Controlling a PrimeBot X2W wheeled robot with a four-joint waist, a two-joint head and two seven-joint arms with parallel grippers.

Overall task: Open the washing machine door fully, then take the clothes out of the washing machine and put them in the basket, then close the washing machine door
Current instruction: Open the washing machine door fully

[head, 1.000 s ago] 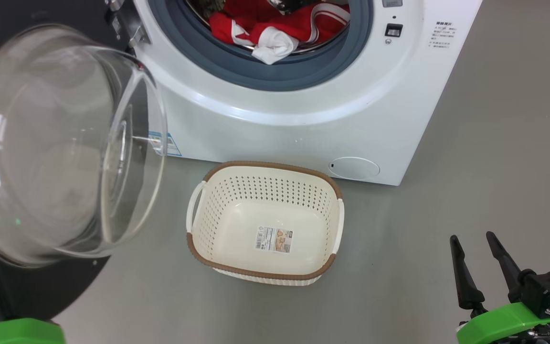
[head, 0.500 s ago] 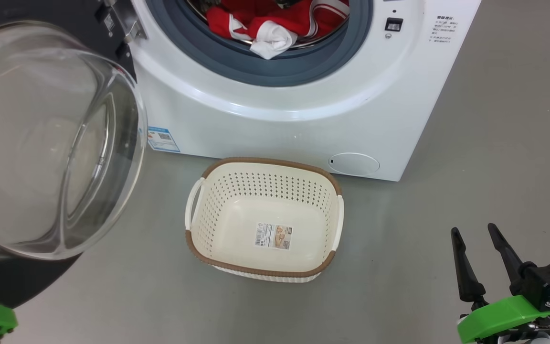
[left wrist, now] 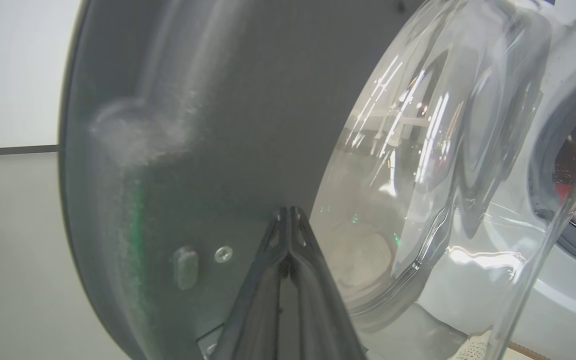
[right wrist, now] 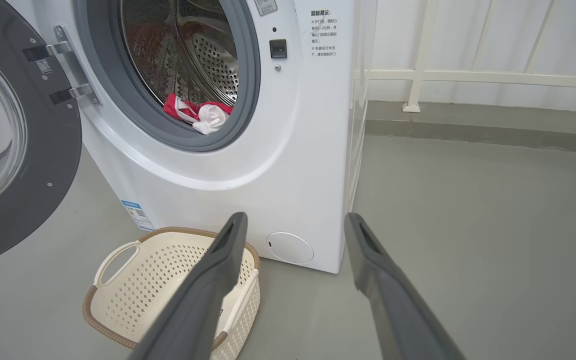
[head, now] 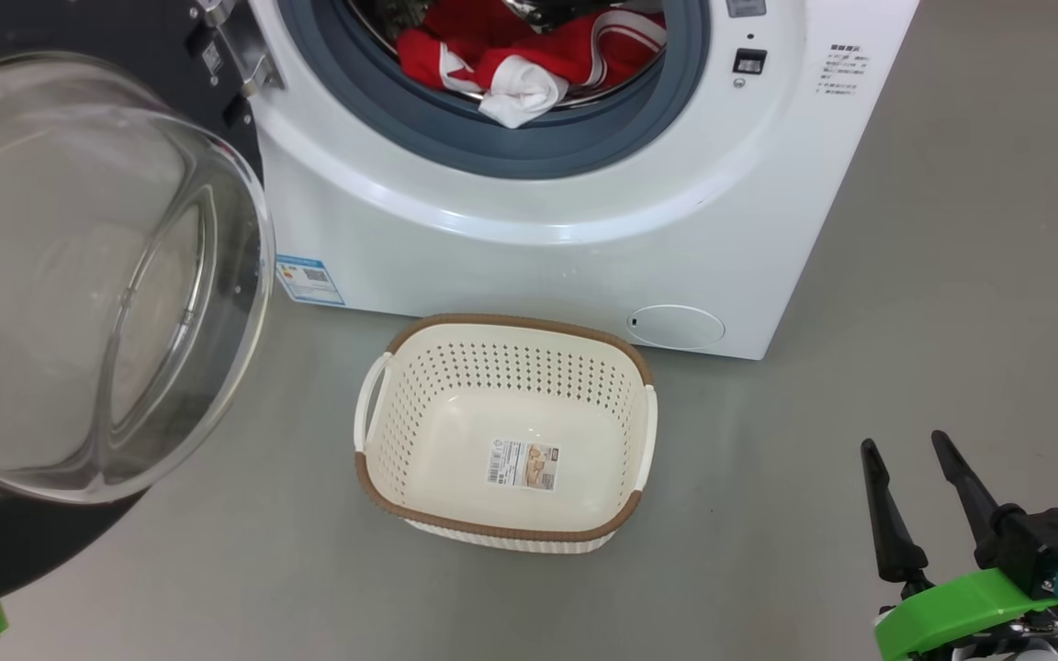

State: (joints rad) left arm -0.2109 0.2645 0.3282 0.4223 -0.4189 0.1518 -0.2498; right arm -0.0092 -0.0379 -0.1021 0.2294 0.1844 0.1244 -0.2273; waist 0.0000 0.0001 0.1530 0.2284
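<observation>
Floor [head: 906, 275] lies open beside basket [head: 511, 323], door [right wrist: 43, 170] stands wide; left tool [left wrist: 288, 215] is pinched shut, right tool [head: 903, 442] spread, both empty.

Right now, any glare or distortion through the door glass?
Head view: the washing machine door warps the floor behind it; clothes crisp. Left wrist view: bright streak reflections across the glass, hazy smear on the dark rim. Right wrist view: sharp.
</observation>
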